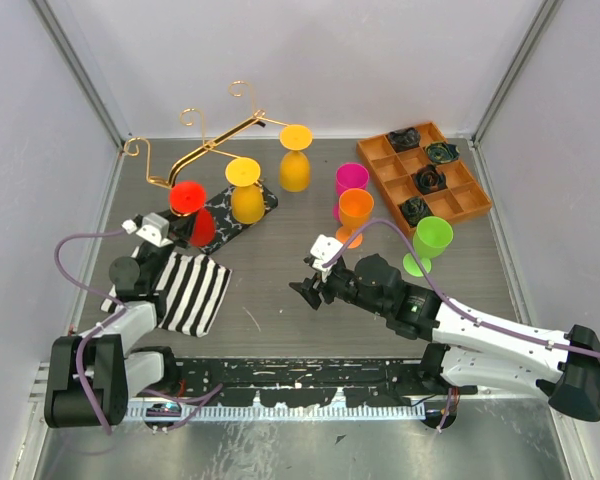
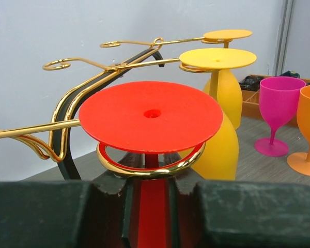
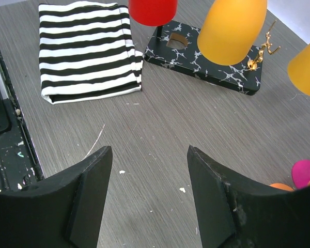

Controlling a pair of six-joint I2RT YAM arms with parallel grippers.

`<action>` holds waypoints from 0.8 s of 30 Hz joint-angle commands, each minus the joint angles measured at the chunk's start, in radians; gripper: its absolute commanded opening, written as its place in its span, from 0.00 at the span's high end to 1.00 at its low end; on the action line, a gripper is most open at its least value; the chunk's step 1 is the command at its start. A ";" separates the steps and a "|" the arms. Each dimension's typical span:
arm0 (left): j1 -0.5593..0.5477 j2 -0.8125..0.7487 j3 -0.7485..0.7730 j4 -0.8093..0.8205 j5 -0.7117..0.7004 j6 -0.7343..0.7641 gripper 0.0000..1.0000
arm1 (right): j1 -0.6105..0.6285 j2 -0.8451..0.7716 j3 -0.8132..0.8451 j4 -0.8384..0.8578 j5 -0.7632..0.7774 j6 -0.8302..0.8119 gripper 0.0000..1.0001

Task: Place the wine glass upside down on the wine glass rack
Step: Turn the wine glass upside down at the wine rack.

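Left gripper (image 2: 152, 209): low at the left end of the rack, its fingers narrowed onto the stem of the red wine glass (image 2: 151, 116); they look to be touching it on both sides.
Striped cloth (image 1: 185, 290): folded flat on the surface (image 1: 280, 310), just in front of the rack's base.
Wine glass rack (image 2: 67, 111): gold bar and scroll hooks rising from a marbled base (image 3: 206, 51), at the back left.
Red wine glass: upside down, foot uppermost. The left wrist view shows the stem passing down through a gold ring hook (image 2: 109, 164), with the foot spread over the ring, resting on it or just above; I cannot tell which.
Yellow glasses (image 1: 247, 195): two more hang inverted farther along the bar, free of either arm.
Right gripper (image 3: 149, 175): hovers over bare surface mid-table, fingers spread wide and holding nothing.
Upright glasses: pink (image 1: 351, 185), orange (image 1: 355, 215) and green (image 1: 430, 245) stand to the right, near the orange tray (image 1: 460, 205).
Done: the red glass is inverted and threaded into its hook.
Left: judging by the grip, the fingers have to let go and back away without knocking the glass.
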 commanded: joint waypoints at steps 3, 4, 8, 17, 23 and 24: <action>-0.002 -0.044 -0.006 0.028 0.009 0.009 0.87 | 0.002 -0.021 0.019 0.032 0.007 0.012 0.34; -0.002 -0.053 -0.009 0.024 0.009 0.009 0.91 | 0.002 -0.022 0.019 0.032 0.007 0.013 0.34; -0.002 -0.094 -0.015 -0.001 0.007 0.012 1.00 | 0.001 -0.020 0.018 0.033 0.006 0.014 0.34; -0.001 -0.161 -0.040 -0.025 -0.007 0.002 1.00 | 0.002 -0.018 0.018 0.034 0.002 0.015 0.34; -0.001 -0.194 -0.077 -0.018 -0.015 -0.019 1.00 | 0.001 -0.015 0.019 0.035 0.000 0.018 0.34; -0.002 -0.200 -0.080 -0.018 -0.015 -0.023 1.00 | 0.001 -0.015 0.019 0.036 -0.001 0.018 0.34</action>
